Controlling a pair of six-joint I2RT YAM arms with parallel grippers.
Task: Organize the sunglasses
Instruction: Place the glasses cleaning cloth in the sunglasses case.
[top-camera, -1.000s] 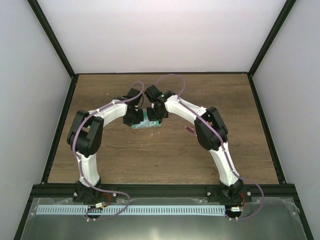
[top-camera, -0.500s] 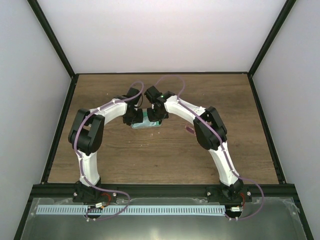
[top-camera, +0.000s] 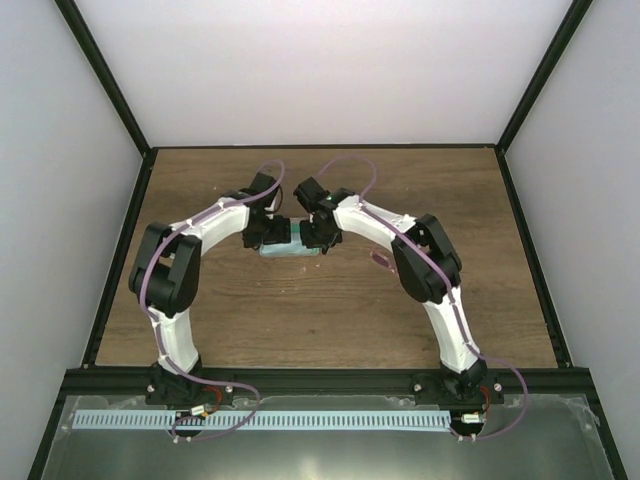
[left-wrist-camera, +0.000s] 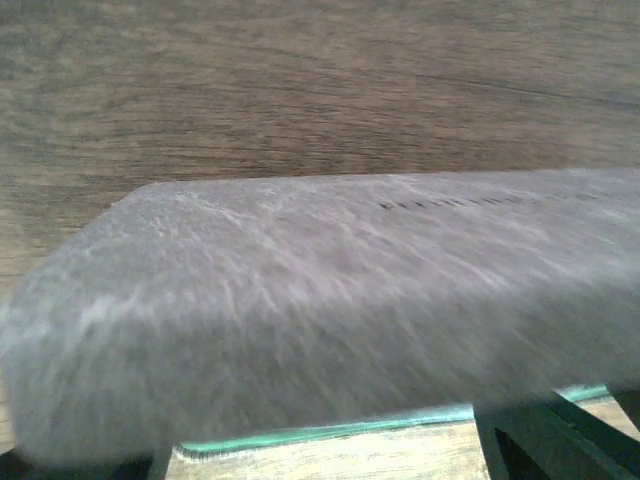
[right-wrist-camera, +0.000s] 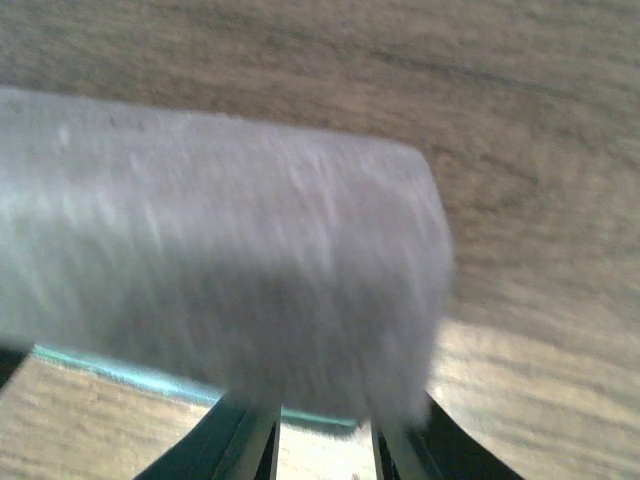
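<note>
Arms (top-camera: 215, 222) arch inward (elbows out); left gripper (top-camera: 262, 238) beside grey case (left-wrist-camera: 320, 300).

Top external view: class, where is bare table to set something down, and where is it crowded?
The table is bare between the grey case and the arm bases, along the back wall, and outside each elbow. Crowded: the centre, where left pincer and right pincer flank the case.

Two arms (top-camera: 215, 222), one grey case (top-camera: 283, 244), one pair of sunglasses (top-camera: 382, 262), one table (top-camera: 330, 310).

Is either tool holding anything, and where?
Cannot tell: left tool and right tool sit at opposite ends of the grey felt case; contact is hidden.
</note>
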